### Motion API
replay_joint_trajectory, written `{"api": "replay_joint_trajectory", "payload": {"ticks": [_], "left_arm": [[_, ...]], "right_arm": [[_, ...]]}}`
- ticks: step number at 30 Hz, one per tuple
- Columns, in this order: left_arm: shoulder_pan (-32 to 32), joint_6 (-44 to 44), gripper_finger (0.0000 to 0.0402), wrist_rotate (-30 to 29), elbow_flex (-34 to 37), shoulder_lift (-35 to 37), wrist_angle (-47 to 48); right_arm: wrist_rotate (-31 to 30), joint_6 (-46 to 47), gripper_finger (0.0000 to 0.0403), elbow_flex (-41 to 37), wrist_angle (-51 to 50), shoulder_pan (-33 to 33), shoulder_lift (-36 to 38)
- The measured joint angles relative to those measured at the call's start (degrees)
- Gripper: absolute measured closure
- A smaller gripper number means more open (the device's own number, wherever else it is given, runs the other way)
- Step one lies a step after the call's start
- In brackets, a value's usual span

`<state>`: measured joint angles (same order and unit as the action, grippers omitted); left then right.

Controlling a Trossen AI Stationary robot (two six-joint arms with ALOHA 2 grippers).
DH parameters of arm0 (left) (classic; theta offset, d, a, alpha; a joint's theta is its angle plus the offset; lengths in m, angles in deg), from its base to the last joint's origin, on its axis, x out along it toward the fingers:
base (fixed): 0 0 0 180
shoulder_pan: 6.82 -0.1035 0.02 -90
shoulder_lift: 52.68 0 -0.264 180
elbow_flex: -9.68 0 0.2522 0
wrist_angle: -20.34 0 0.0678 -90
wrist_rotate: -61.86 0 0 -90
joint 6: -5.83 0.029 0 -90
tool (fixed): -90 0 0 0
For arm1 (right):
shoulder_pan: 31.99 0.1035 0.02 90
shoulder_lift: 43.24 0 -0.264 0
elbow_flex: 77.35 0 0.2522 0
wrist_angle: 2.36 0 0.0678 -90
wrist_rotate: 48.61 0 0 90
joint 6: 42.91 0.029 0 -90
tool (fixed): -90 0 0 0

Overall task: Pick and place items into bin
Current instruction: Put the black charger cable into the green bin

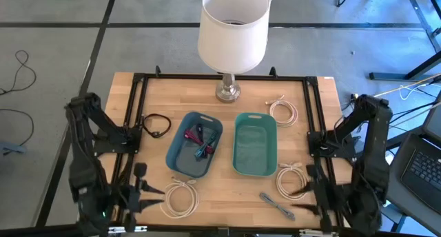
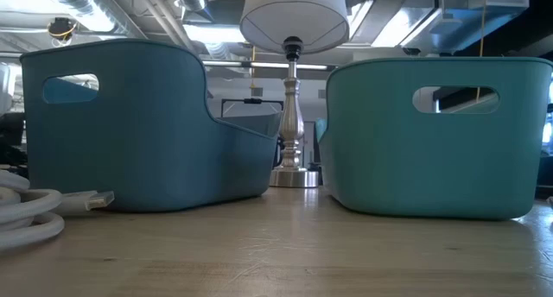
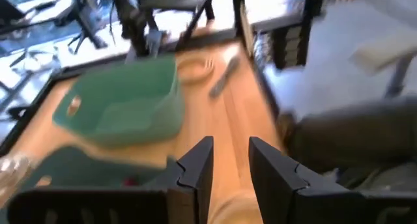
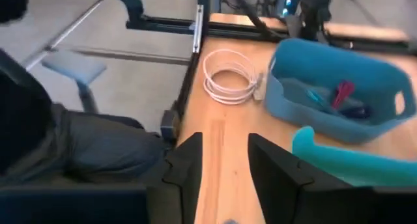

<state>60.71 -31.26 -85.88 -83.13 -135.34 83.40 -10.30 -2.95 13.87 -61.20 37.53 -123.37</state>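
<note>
Both arms are moving high above the table at the frame's bottom corners. The left gripper (image 1: 140, 187), lower left, is holding its fingers parted and empty near a white coil (image 1: 180, 198). The right gripper (image 1: 308, 191), lower right, is likewise standing open beside another coil (image 1: 291, 180). Red and teal straps (image 1: 200, 142) are lying in the blue bin (image 1: 176, 160); the teal bin (image 1: 255, 169) is sitting just right of it at centre.

A light wooden table (image 1: 227, 196) with a black metal frame (image 1: 220, 77) stands on a grey floor (image 1: 62, 51) crossed by dark seams. At the table's far edge a lamp (image 1: 233, 30) with a white shade rises on a silver base. Loose black cables (image 1: 21, 65) lie on the floor to the left. An open laptop (image 1: 420, 165) sits at the right. Seen level across the table, ceiling ducts (image 2: 112, 3) and strip lights (image 2: 207, 34) run overhead.
</note>
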Motion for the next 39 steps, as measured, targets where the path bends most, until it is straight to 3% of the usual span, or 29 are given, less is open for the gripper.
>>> {"api": "replay_joint_trajectory", "payload": {"ticks": [2, 5, 8, 9, 11, 13, 18, 26, 33, 39], "left_arm": [[-0.2, -5.2, 0.0311, -0.1, 0.0, -2.2, 6.2], [-1.8, -19.5, 0.0311, 0.7, 0.0, -3.0, 21.4], [-4.2, -36.3, 0.0311, 9.1, 0.0, -2.1, 40.4], [-5.2, -39.1, 0.0311, 12.2, 0.4, -1.3, 41.7], [-7.4, -32.6, 0.0311, 13.7, 2.9, 2.7, 38.7], [-9.1, -31.1, 0.0313, 12.8, 3.0, 6.5, 39.6], [-17.7, -23.0, 0.0325, 17.9, 5.1, 14.2, 40.5], [-39.1, -9.0, 0.0353, 28.7, 11.9, 26.4, 40.9], [-55.7, 3.2, 0.0354, 36.4, 21.4, 30.2, 39.7], [-63.0, 14.9, 0.0338, 46.1, 32.0, 29.4, 25.6]], "right_arm": [[-2.6, 0.9, 0.0291, 0.0, -1.4, -0.1, -2.1], [-5.2, 9.3, 0.0303, 0.0, -9.9, -1.6, -3.9], [-6.0, 19.3, 0.0308, 0.0, -19.7, -3.7, -4.3], [-6.3, 21.5, 0.0308, 0.0, -21.9, -4.6, -4.2], [-7.0, 23.8, 0.0308, 0.0, -25.1, -6.2, -3.9], [-7.2, 23.9, 0.0306, 0.0, -26.1, -8.3, -3.3], [-6.1, 20.4, 0.0301, 0.0, -25.6, -12.9, -2.9], [-2.7, 16.9, 0.0301, 0.0, -25.5, -16.7, -2.9], [-2.3, 16.2, 0.0301, 0.0, -25.5, -17.3, -2.9], [-2.3, 14.9, 0.0301, 0.0, -25.0, -17.3, -2.9]]}}
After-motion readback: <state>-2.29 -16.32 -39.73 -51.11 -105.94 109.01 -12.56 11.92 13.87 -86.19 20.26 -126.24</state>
